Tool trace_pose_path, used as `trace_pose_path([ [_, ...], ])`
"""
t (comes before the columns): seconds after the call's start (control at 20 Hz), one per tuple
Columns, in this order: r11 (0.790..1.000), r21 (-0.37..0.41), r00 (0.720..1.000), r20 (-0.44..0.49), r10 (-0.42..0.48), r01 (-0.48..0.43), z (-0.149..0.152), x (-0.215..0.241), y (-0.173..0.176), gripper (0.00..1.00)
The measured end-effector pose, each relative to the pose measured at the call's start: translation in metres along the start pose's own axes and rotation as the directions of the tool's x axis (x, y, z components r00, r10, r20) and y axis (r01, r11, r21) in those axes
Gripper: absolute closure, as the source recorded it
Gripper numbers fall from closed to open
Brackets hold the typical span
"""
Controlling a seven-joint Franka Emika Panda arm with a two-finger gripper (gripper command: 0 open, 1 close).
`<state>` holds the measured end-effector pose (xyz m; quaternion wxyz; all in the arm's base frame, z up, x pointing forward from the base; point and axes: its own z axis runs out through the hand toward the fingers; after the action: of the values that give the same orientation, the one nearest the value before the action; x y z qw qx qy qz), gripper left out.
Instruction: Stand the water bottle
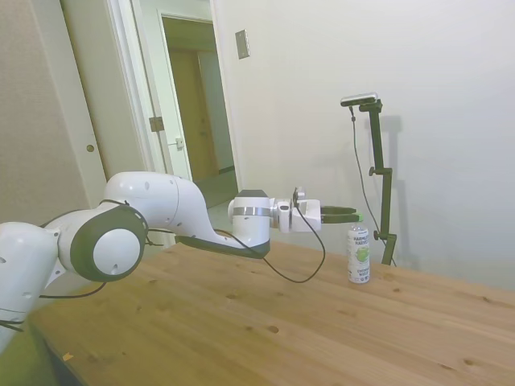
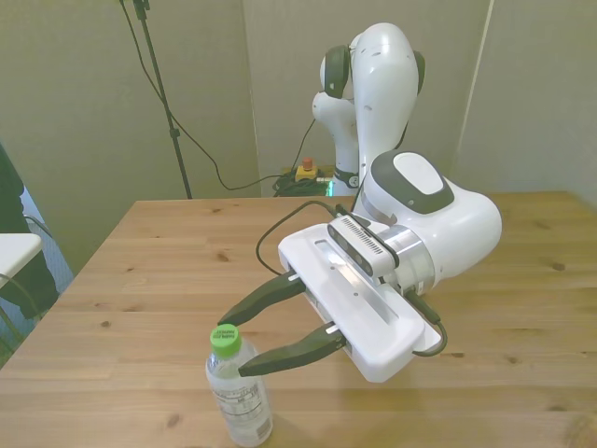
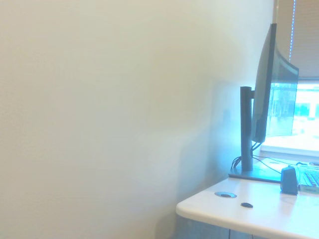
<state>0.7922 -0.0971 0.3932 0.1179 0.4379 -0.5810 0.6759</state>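
Water bottle (image 2: 240,397), clear ribbed plastic with a round green cap, stands upright on the grainy wooden table (image 2: 140,280). Gripper (image 2: 244,344) fingers spread wide, flanking the cap, gripping nothing.

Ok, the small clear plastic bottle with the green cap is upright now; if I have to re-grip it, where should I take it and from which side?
Probably the neck just under the green cap of the small clear plastic bottle. It stands upright on the wooden table, so a level approach from the robot's side suits it. The open gripper already sits at cap height, one finger on either side.
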Motion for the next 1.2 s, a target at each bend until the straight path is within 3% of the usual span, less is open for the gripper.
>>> trace_pose_path([
  [0.3, 1.000, -0.014, 0.999, 0.039, -0.017, 0.018, -0.017, 0.005, 0.005, 0.00],
  [0.75, 0.999, -0.048, 0.968, 0.251, 0.002, 0.011, -0.088, 0.080, 0.009, 0.00],
  [1.0, 0.996, -0.056, 0.913, 0.406, -0.043, 0.072, -0.113, 0.138, 0.022, 0.00],
  [1.2, 0.988, -0.083, 0.824, 0.563, -0.064, 0.134, -0.114, 0.161, 0.031, 0.00],
])
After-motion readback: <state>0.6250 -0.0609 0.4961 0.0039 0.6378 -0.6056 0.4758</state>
